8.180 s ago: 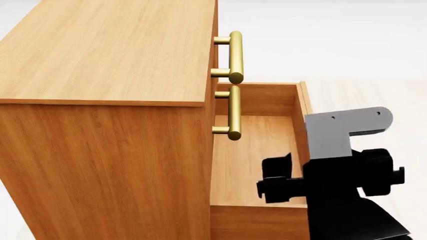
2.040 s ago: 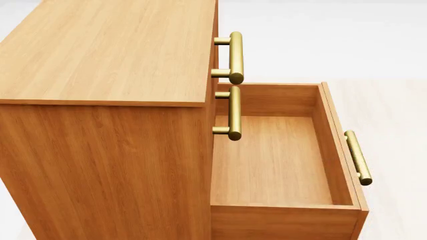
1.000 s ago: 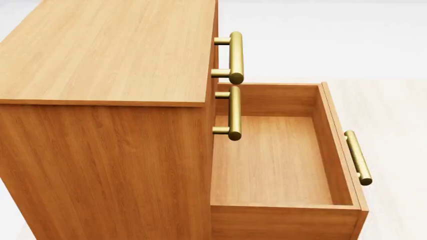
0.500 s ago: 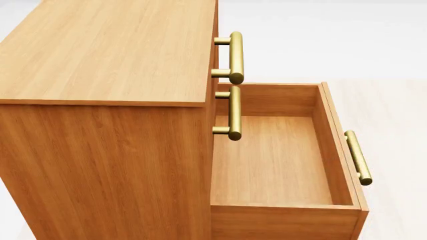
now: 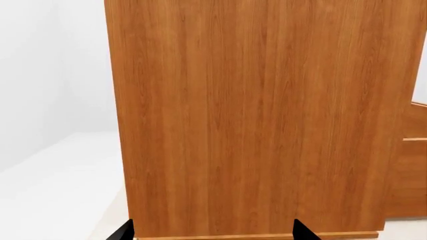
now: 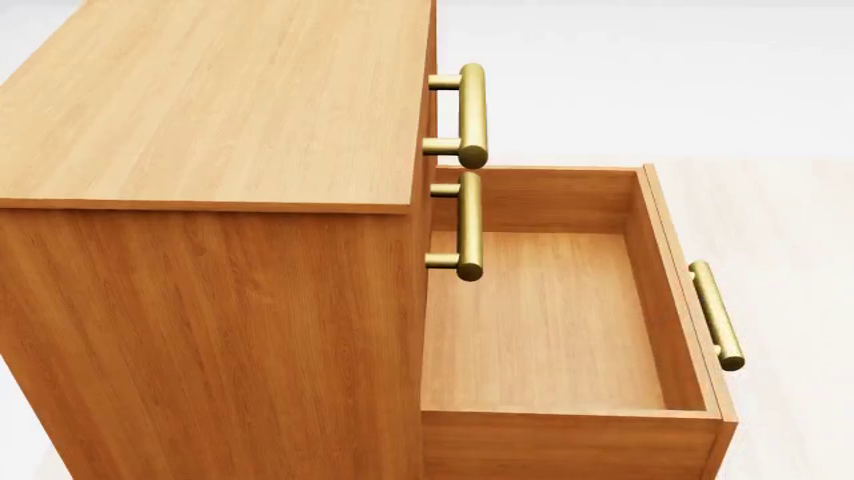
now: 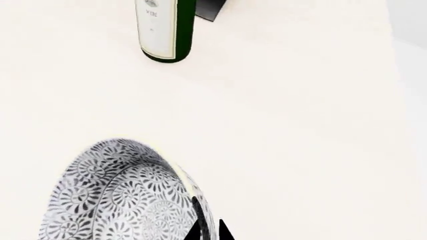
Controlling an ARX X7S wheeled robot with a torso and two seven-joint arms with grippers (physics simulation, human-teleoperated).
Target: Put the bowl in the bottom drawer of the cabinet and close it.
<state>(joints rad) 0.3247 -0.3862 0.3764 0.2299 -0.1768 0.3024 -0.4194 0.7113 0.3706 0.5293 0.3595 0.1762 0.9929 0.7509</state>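
Note:
In the head view the orange-brown cabinet (image 6: 214, 110) stands at the left, with its bottom drawer (image 6: 670, 300) pulled out and nothing inside it. The drawer's brass handle (image 6: 715, 315) faces right. Neither arm shows in that view. In the right wrist view the blue-grey patterned bowl (image 7: 120, 200) is pinched at its rim by my right gripper (image 7: 210, 234), one fingertip inside and one outside. My left gripper (image 5: 212, 235) is open, with its two tips wide apart in front of the cabinet's side panel (image 5: 253, 115).
The two upper drawers are closed, and their brass handles (image 6: 471, 115) (image 6: 469, 225) overhang the open drawer. A green wine bottle (image 7: 163, 30) with a white label stands on the pale surface beyond the bowl, next to a dark object (image 7: 210, 7).
Eight seconds ago my right arm was at the drawer's front. It has since left the head view, and the drawer stands further out. Nothing has moved in the last two seconds.

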